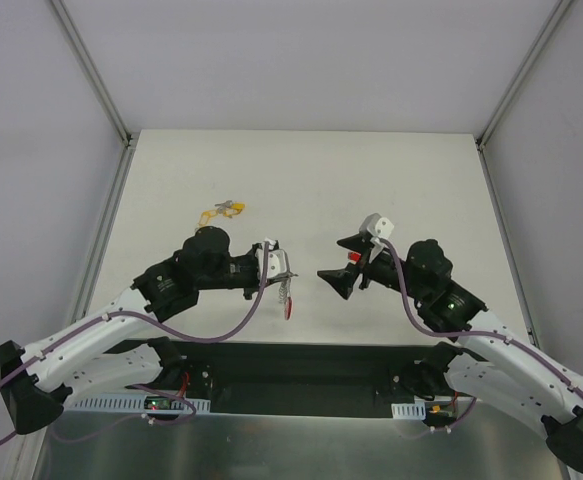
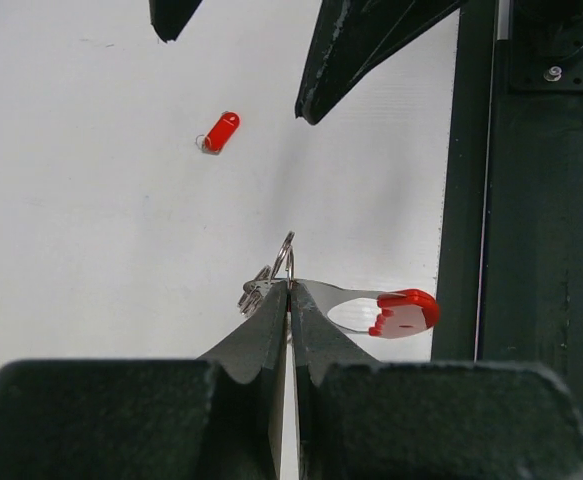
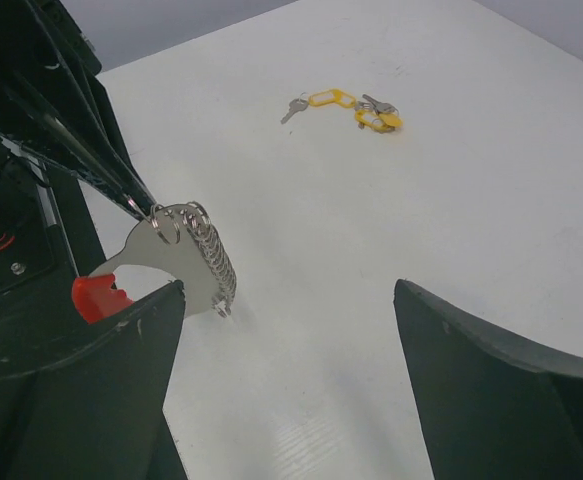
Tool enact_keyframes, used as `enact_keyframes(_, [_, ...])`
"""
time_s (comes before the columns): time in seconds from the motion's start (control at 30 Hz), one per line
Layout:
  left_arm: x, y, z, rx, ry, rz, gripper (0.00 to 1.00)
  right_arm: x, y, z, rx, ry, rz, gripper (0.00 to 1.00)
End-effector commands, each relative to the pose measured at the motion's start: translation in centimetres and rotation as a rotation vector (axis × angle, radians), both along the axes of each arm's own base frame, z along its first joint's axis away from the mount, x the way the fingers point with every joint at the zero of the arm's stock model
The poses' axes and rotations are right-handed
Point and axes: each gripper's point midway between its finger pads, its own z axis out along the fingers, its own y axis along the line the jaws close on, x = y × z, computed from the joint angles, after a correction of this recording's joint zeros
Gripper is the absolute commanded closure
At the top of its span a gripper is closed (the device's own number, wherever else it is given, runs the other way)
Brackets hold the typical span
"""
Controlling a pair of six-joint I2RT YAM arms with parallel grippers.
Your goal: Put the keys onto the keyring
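The keyring (image 3: 186, 255) hangs above the desk (image 1: 421, 180), close to the middle of its near edge. It is held by the left claw (image 2: 289, 290), which is clenched on the thin silvery metal beside some small rings (image 3: 161, 225). Its ribbed coil (image 3: 216, 265) and its red plastic end (image 2: 406, 312) hang free of the grip. I judge it to be stiff and rather light, but the bare metal looks smooth and probably slippery, so a pinch at one point may let it swing or turn. The red plastic would give a surer second hold, while the coil may yield under pressure. The right claw (image 3: 291, 340) faces it, released, with jaws wide apart and nothing between them. A red-tagged key (image 2: 221, 131) lies on the desk just beyond, and the yellow-tagged keys (image 3: 356, 105) lie well apart, in the far left part of the desk.
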Motion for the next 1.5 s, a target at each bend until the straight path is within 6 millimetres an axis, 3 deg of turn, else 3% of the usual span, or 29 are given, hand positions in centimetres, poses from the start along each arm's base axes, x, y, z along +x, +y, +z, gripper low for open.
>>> enact_keyframes(0.0, [1.1, 0.2, 0.8, -0.006, -0.051, 0.038, 1.0, -0.5, 0.7, 1.3, -0.022, -0.101, 0.045, 0.14])
enact_keyframes(0.1, [1.6, -0.1, 0.3, 0.001, 0.005, 0.077, 1.0, -1.0, 2.0, 0.9, -0.066, -0.172, 0.043, 0.2])
enact_keyframes(0.27, [1.9, -0.8, -0.5, 0.008, 0.108, 0.125, 1.0, 0.1, 3.1, 1.1, -0.102, -0.285, -0.081, 0.33])
enact_keyframes(0.57, [2.5, -0.7, 0.0, -0.018, 0.168, 0.21, 1.0, 0.7, 5.6, 1.0, -0.098, -0.363, -0.141, 0.43])
enact_keyframes(1.0, [3.2, 0.0, 0.6, -0.045, 0.183, 0.298, 1.0, 0.6, 7.4, -0.7, -0.145, -0.345, -0.101, 0.48])
enact_keyframes(1.47, [2.5, -0.8, 0.5, -0.051, 0.242, 0.26, 1.0, 0.8, 8.4, -0.2, -0.12, -0.37, -0.103, 0.51])
